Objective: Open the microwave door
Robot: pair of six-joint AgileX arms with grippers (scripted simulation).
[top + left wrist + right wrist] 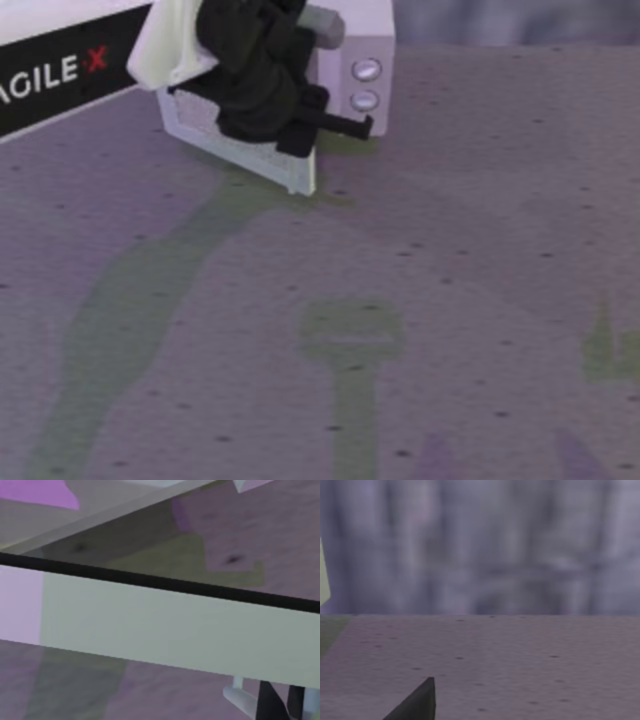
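**Microwave door swung partly open, left gripper at its free edge**

Top view: microwave at the far edge of the table, left of centre, two silver knobs on its front panel. Microwave door swung outward from the body, hinged on the left, free edge angled toward the near side of the table. Left gripper above the door, dark fingers reaching rightward just past the door's upper edge, close beneath the knobs. Fingers lie close together; whether anything is clamped between them cannot be told, since the wrist body covers the contact area.

Left wrist view: pale door edge crossing the frame at very close range, dark strip along one side, speckled tabletop beyond. Possibly one fingertip at the frame corner; too little visible to confirm grip.

Right wrist view: bare tabletop and backdrop only; one dark right gripper fingertip visible, opening indeterminate. Right arm parked, out of the top view.
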